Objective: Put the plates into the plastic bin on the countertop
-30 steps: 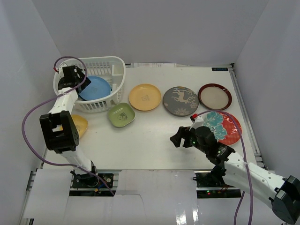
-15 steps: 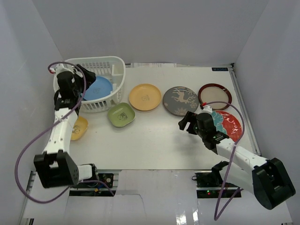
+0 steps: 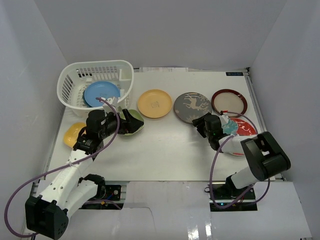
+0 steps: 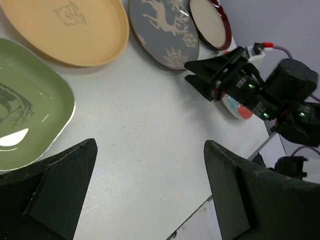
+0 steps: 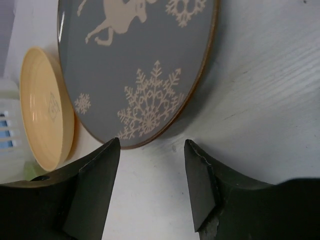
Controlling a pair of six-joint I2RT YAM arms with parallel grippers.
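Nearest, the left gripper [image 3: 132, 120] hangs with its jaws spread wide and empty over the small square green glazed plate [image 4: 30, 120] on the flat matte white countertop [image 3: 165, 145]; the small round yellow plate [image 3: 72, 133] lies just left of that arm; the right gripper [image 5: 150, 145] sits low, jaws apart with nothing between them, just short of the rim of the round grey deer-patterned plate [image 5: 140, 65]; the red-teal floral plate [image 3: 245, 131] lies partly under that arm; beyond lie the larger yellow plate [image 3: 154, 103] and the maroon-rimmed beige plate [image 3: 229, 102]; farthest, the light blue plate [image 3: 101, 93] rests inside the white slotted plastic bin [image 3: 95, 70].
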